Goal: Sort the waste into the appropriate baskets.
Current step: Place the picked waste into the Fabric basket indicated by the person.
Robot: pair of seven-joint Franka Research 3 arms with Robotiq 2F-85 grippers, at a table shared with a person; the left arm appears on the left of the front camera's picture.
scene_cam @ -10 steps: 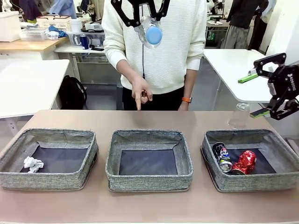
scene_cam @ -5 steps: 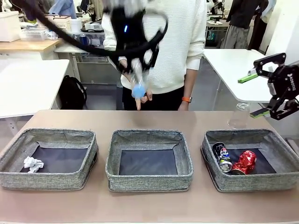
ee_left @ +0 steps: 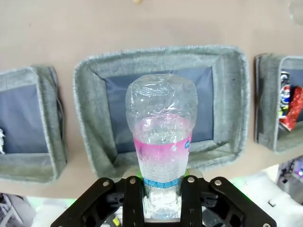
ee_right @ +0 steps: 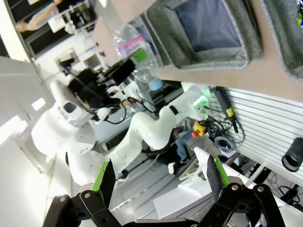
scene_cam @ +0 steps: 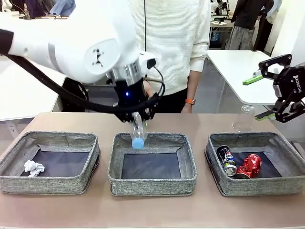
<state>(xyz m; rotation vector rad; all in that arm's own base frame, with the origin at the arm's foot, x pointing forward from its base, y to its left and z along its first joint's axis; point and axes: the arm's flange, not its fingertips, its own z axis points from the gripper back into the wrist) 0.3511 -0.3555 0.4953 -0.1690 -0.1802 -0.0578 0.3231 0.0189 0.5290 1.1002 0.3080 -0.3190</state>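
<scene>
The left gripper (scene_cam: 137,118) hangs above the far rim of the middle basket (scene_cam: 152,185), clamped on a blue-capped bottle (scene_cam: 138,133) that points cap down; the left basket (scene_cam: 52,183) holds a crumpled paper ball (scene_cam: 33,167); the right basket (scene_cam: 259,187) holds a dark printed can (scene_cam: 227,160) just beside a crushed red can (scene_cam: 249,165); the right gripper (scene_cam: 259,97) hovers at the right, jaws wide apart; a clear cup (scene_cam: 244,118) stands behind the right basket; a person (scene_cam: 176,43) stands across the table (scene_cam: 152,210).

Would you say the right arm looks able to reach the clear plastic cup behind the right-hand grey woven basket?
Probably yes: the open, empty right gripper hangs near the clear plastic cup, with nothing between them.
</scene>
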